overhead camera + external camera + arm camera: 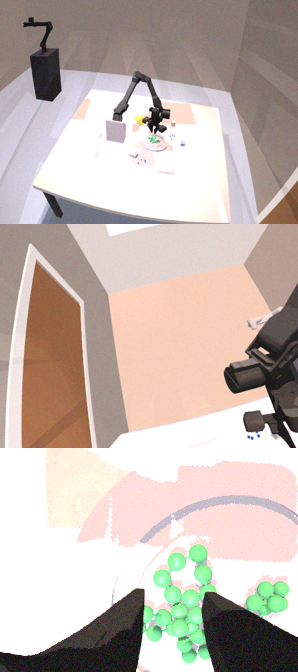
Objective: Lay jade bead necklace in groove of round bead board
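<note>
The jade bead necklace lies bunched on the round bead board, inside its rim. In the wrist view it forms a small loop at the top, a dense heap below and a separate-looking clump at the right; whether the strand links them is not visible. My gripper is partly open, pointing down just over the beads, with no bead clearly pinched. In the wrist view beads show between and below the fingertips, and the fingers hide part of the heap. The exterior view does not show the board.
Small blue beads lie right of the board, others in front. A blue cube and a pale cube are to the right. A grey block is front left, an upright grey box left, a yellow piece behind.
</note>
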`<state>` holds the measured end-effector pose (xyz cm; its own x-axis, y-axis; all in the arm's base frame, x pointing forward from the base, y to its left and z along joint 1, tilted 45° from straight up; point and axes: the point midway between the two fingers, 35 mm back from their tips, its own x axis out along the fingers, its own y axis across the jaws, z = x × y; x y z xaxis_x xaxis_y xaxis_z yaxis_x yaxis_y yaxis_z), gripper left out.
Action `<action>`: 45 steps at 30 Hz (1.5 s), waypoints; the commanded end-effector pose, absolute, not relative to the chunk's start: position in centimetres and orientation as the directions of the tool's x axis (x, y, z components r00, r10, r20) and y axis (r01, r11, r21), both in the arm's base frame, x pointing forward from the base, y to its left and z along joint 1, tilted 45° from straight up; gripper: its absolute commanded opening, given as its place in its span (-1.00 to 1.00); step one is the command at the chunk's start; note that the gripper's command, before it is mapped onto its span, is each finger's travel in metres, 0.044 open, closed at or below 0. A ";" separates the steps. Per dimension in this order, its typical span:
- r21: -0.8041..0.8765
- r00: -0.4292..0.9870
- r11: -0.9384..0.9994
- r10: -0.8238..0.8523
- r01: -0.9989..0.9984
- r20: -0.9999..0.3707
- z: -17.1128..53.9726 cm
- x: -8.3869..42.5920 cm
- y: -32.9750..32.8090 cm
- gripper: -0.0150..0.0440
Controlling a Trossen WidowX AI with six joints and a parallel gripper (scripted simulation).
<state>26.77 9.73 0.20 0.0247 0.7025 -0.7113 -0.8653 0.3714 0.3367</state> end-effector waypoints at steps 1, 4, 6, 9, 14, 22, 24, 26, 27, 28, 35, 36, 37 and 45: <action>0.337 0.025 0.371 0.702 -0.865 -0.711 0.2 26.8 9.7 -0.08; 0.337 0.024 0.371 0.702 -0.865 -0.711 0.1 26.8 9.8 -0.08; 0.338 0.023 0.371 0.702 -0.865 -0.712 -0.1 26.7 10.0 -0.08; 0.340 0.022 0.371 0.702 -0.864 -0.712 -0.4 26.7 10.3 -0.08; 0.343 0.019 0.371 0.702 -0.863 -0.712 -1.0 26.6 10.8 -0.08; 0.348 0.014 0.371 0.702 -0.861 -0.712 -2.0 26.5 11.7 -0.08; 0.350 0.013 0.371 0.702 -0.860 -0.712 -2.2 26.4 11.9 -0.08; 0.335 0.024 0.368 0.704 -0.868 -0.709 -1.6 26.9 11.6 -0.13; 0.335 0.024 0.368 0.704 -0.868 -0.709 -1.6 26.9 11.6 -0.15; 0.335 0.024 0.368 0.704 -0.868 -0.709 -1.6 26.9 11.6 -0.18; 0.335 0.024 0.368 0.704 -0.868 -0.709 -1.6 26.9 11.6 -0.33; 0.335 0.024 0.368 0.704 -0.868 -0.709 -1.6 26.9 11.6 -0.36; 0.335 0.024 0.368 0.704 -0.868 -0.709 -1.6 26.9 11.6 -0.38; 0.335 0.024 0.368 0.704 -0.868 -0.709 -1.6 26.9 11.6 -0.49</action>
<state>26.87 11.61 -1.60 0.0236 0.7045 -0.7093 -0.8657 0.3693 0.3379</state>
